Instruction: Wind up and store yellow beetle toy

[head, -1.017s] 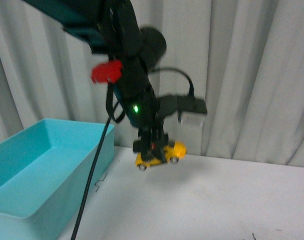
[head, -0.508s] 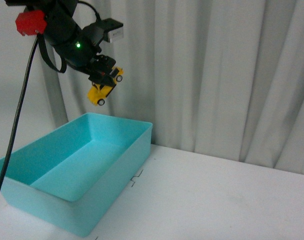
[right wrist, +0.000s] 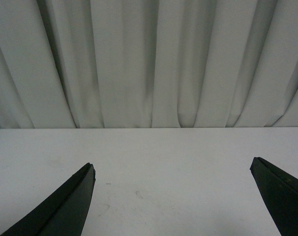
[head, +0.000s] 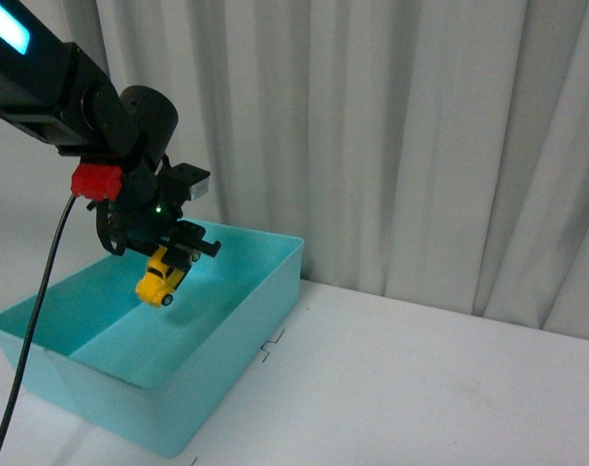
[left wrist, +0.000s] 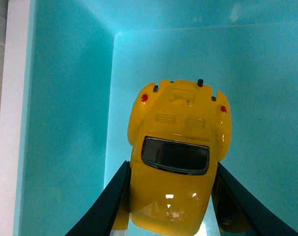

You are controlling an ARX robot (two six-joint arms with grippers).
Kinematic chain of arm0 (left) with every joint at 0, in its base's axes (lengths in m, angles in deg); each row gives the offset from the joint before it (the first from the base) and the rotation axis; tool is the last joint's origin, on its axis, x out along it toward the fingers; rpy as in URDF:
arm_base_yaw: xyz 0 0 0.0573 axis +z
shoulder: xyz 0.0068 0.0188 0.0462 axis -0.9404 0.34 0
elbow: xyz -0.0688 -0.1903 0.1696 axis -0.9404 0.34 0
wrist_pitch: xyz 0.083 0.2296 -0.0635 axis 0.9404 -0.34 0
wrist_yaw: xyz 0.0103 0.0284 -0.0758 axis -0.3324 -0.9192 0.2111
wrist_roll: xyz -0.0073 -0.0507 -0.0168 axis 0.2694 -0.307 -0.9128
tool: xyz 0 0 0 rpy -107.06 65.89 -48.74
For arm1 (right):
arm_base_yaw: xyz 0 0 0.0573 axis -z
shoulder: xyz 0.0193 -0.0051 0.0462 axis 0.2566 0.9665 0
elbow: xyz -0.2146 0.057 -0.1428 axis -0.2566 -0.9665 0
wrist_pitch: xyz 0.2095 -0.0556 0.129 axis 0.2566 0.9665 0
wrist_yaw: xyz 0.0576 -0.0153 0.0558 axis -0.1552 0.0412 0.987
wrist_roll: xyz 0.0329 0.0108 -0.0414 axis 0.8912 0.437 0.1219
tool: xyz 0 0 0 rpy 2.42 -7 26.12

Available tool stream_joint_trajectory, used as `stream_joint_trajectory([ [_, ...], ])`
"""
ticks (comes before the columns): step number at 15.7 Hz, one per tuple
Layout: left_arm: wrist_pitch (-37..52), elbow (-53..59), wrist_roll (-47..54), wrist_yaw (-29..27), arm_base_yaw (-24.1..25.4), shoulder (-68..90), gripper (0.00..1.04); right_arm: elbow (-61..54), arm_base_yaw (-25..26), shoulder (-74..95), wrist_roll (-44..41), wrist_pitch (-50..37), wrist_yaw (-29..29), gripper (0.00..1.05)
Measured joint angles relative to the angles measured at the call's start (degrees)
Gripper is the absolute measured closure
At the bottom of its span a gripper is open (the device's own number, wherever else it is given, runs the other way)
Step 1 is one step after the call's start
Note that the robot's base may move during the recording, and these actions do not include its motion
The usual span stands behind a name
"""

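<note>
Yellow beetle toy lower, over teal bin.

- A pale grey-white curtain in deep vertical folds is hung across the whole back of the front view, from the top edge down.
- A white table is spread over the lower right of the frame, and its far edge is met by the curtain's hem.
- Soft, even light is cast, with shadow gathered only in the folds.
- A few faint dark marks are seen on the table.
</note>
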Motion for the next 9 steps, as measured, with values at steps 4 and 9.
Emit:
stream_joint_trajectory([
  [4, 2.01, -2.05, -0.37, -3.04, -0.26, 4.63, 0.64, 0.0, 0.0, 0.0, 0.02, 0.02, 0.02, 0.07],
  [9, -1.22, -2.45, 0.9, -2.32, -0.22, 7.74, 0.56, 0.0, 0.0, 0.0, 0.02, 0.02, 0.02, 0.07],
])
